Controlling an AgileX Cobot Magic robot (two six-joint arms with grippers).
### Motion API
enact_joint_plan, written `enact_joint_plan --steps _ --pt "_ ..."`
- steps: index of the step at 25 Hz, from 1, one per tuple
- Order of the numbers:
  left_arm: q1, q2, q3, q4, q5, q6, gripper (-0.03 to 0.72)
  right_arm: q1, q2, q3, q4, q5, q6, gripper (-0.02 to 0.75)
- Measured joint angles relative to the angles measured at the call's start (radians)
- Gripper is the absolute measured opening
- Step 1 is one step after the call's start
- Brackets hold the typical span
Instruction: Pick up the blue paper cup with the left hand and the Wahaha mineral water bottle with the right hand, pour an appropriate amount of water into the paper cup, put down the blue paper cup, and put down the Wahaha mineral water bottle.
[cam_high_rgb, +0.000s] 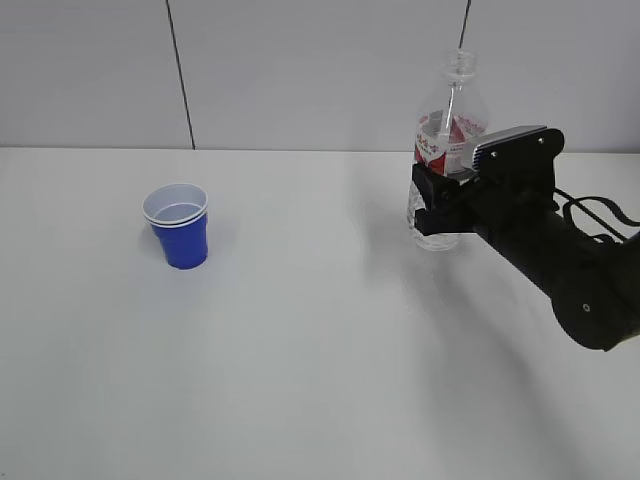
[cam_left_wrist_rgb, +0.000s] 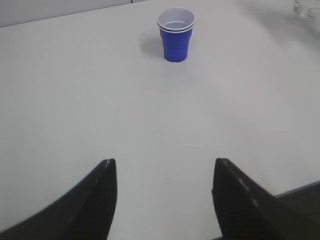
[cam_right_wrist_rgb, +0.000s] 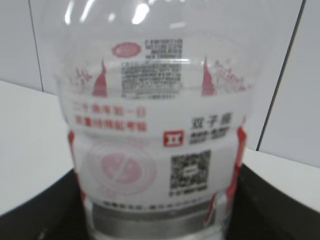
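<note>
One cup (cam_high_rgb: 180, 228) set down left of frame | my left tool (cam_left_wrist_rgb: 165, 200) spread, empty | right tool (cam_high_rgb: 445, 190) pinching bottle (cam_high_rgb: 447, 130), apparently not yet released.

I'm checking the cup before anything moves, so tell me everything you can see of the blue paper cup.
The blue paper cup is small and tapered, blue outside and white inside, with a doubled white rim as if two cups were nested. It looks like thin paper. It stands upright on the white table, on the left side, well apart from the bottle. Nothing touches it except the table. A faint ring shows inside, but whether it holds water cannot be told.
</note>
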Motion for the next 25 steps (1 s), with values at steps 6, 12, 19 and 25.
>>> enact_joint_plan --steps 6,12,19,25 --pt "0.000 0.000 0.005 0.002 -0.009 0.002 0.458 0.000 0.028 -0.106 -0.002 0.077 0.000 0.472" --pt "0.000 0.000 0.005 0.004 -0.011 0.002 0.458 0.000 0.104 -0.162 -0.001 0.087 0.000 0.472" --pt "0.000 0.000 0.005 0.004 -0.014 0.002 0.442 0.000 0.160 -0.168 0.001 0.055 0.000 0.472" --pt "0.000 0.000 0.005 0.004 -0.014 0.002 0.438 0.000 0.192 -0.170 0.008 -0.006 0.002 0.472"
